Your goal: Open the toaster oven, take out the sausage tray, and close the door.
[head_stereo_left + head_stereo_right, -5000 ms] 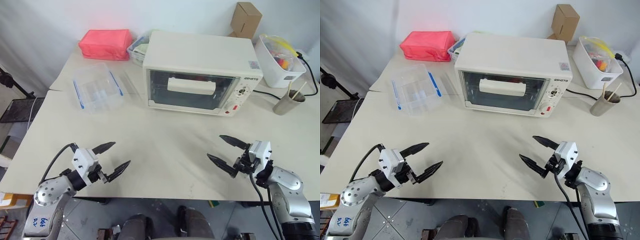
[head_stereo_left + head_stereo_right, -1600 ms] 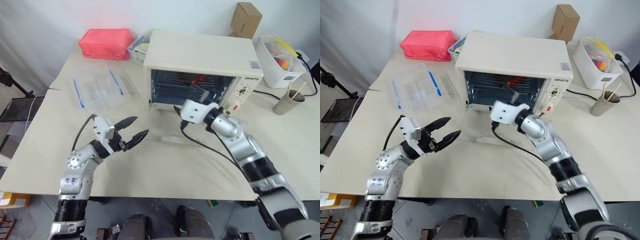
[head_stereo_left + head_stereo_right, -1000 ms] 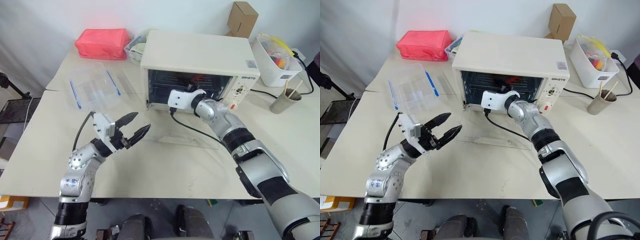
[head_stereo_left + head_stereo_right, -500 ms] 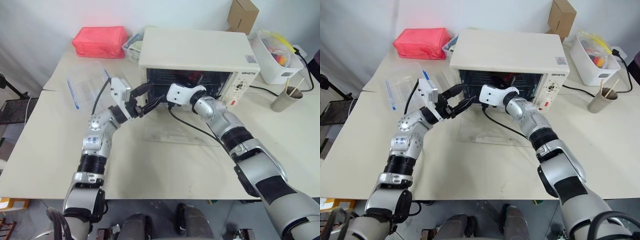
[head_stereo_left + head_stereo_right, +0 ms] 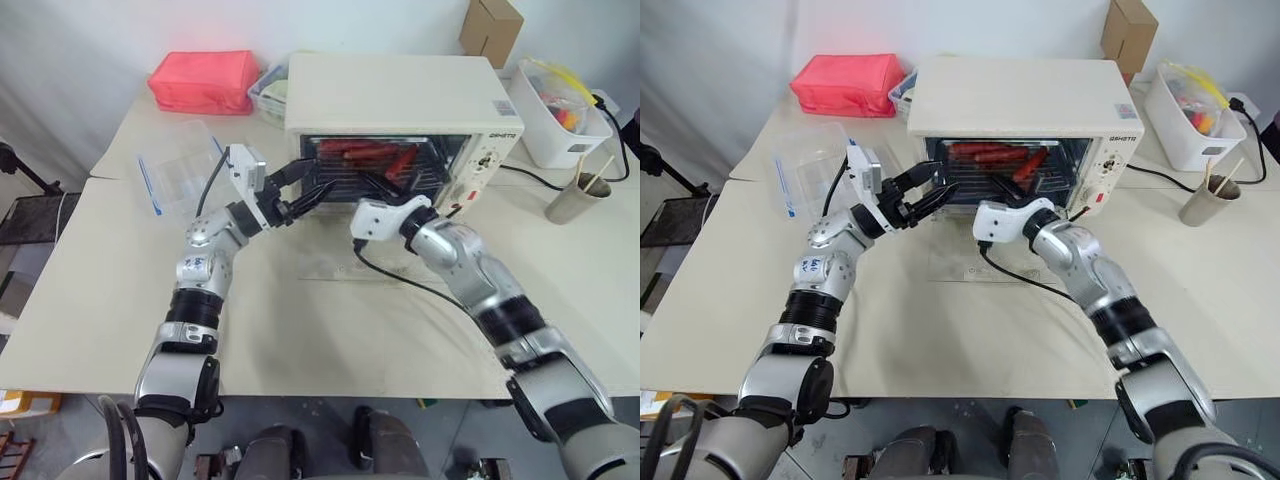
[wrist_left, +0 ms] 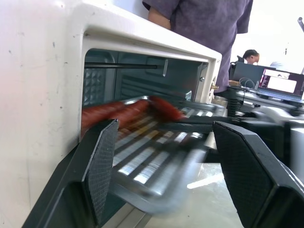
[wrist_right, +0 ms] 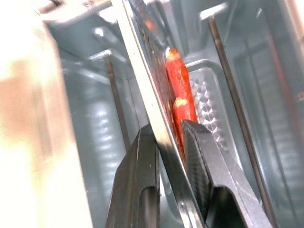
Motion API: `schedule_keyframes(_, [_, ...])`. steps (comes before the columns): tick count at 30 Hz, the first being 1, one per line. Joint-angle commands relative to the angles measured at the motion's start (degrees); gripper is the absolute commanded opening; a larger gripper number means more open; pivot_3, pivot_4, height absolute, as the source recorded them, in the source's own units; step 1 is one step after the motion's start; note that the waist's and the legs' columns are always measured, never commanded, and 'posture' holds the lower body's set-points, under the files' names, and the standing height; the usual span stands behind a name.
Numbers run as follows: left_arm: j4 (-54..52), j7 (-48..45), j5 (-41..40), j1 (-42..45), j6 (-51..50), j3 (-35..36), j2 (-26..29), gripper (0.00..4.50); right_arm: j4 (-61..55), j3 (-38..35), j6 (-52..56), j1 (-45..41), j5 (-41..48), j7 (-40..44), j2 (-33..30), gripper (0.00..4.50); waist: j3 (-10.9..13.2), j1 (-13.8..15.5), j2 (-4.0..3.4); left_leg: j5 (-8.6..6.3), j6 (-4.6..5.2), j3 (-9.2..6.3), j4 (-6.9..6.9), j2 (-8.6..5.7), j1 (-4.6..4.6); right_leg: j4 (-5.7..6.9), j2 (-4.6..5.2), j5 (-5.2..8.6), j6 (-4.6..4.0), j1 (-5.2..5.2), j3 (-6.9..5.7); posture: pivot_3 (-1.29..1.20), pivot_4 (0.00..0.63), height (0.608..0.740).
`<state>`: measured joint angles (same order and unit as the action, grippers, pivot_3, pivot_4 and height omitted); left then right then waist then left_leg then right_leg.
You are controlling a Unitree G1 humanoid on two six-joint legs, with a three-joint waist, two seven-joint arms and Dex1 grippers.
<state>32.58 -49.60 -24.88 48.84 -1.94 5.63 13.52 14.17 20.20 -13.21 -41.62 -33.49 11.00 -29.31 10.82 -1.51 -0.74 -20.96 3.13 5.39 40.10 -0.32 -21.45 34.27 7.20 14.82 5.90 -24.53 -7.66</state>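
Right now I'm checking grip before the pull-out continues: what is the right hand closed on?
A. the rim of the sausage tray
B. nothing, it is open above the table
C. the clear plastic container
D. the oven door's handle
A: the right wrist view shows the right hand with its two fingers pinching the thin metal rim of the sausage tray, red sausages lying just beyond it inside the oven.

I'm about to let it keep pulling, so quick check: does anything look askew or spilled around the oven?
Nothing spilled. The sausage tray sticks partway out of the toaster oven, pinched at its front edge by the right gripper. The sausages lie on it. The door lies flat, open. The left gripper hangs open at the tray's left end.
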Motion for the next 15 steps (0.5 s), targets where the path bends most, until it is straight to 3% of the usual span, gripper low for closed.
schedule_keyframes(1, [-1.4,2.08,-1.8,-0.54,-0.46,3.88,1.19,3.41,-10.68,-1.93,0.13,4.38,-0.07,3.78,-2.93,0.44,0.0,0.15,0.0,0.0,0.0,0.0,0.0,0.0,0.01,0.01,0.0,0.0,0.0,0.0,0.0,0.0,0.15,0.74])
schedule_keyframes(15, [-8.95,2.8,-3.27,-5.46,-6.53,4.09,1.34,3.41,-27.14,-5.97,2.98,17.53,-0.72,9.25,-5.48,0.44,0.02,0.17,0.05,0.1,-0.09,0.03,0.02,0.0,0.13,0.11,-0.01,0.0,0.0,0.06,0.07,0.0,0.15,0.74])
